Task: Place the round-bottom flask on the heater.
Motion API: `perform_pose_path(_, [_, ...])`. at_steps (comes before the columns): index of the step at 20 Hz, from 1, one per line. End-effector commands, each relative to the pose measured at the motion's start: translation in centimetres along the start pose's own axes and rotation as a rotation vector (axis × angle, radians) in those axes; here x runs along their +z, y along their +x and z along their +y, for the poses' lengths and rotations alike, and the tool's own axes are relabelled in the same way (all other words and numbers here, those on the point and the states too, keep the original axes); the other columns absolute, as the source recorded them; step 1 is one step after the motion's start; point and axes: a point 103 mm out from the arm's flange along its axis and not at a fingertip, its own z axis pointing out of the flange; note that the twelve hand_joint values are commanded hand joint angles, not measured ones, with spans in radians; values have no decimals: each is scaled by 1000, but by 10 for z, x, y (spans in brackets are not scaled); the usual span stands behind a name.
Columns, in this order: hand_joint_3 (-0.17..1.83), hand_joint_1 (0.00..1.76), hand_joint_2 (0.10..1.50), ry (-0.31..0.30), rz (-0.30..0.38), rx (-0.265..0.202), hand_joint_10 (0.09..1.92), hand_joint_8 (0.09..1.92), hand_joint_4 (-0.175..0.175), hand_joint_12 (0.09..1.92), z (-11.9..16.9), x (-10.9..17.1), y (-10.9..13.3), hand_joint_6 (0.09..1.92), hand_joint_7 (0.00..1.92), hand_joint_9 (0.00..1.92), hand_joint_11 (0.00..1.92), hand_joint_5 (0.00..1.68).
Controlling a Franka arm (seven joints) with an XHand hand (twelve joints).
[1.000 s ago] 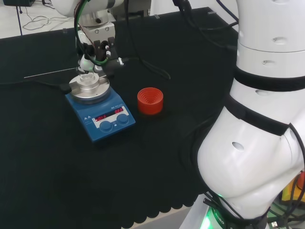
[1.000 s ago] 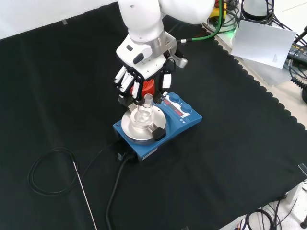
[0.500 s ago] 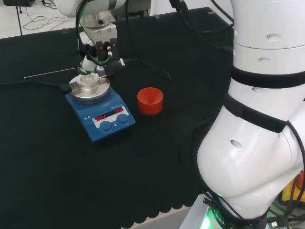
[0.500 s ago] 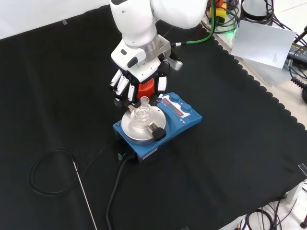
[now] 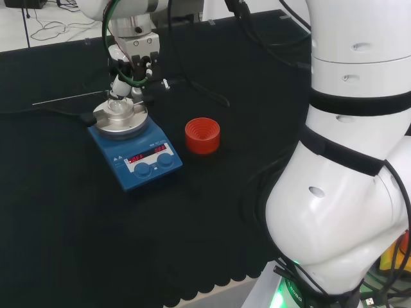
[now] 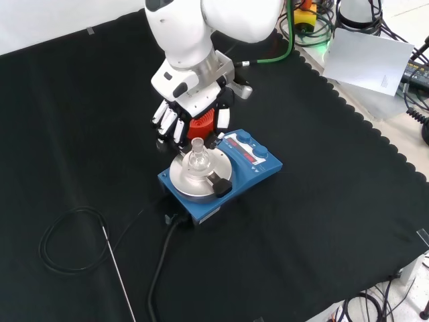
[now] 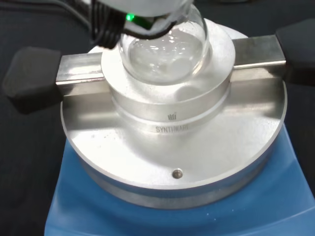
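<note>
The flask (image 6: 197,158) sits upright in the round metal block on top of the heater (image 6: 221,176), its clear bulb seated in the block's cup and its neck pointing up; from my wrist I look straight down on the bulb (image 7: 165,49) resting there, with the block's two black-capped handles sticking out to either side. My hand (image 6: 175,117) hangs just above and behind the flask in the front view, fingers spread and fairly straight, holding nothing; I think they stand clear of the neck, though from the head view the hand (image 5: 131,61) and the glass overlap and I cannot be sure. The red stand (image 5: 202,135) sits on the worktop (image 6: 322,221) just right of the heater in the head view, apart from it.
</note>
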Motion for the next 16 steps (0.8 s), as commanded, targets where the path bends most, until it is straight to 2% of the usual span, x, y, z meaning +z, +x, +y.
perform_pose_path(1, [688, 985, 623, 17, 0, 2, 662, 733, -51, 1341, -1, 2, 1, 811, 277, 582, 375, 741])
perform_pose_path(7, [692, 972, 605, 1, -2, 4, 662, 728, -49, 1343, -8, -4, 2, 792, 256, 561, 363, 668])
perform_pose_path(16, [683, 950, 592, -46, 2, 39, 667, 724, -44, 1352, -44, -34, -5, 749, 234, 537, 340, 549])
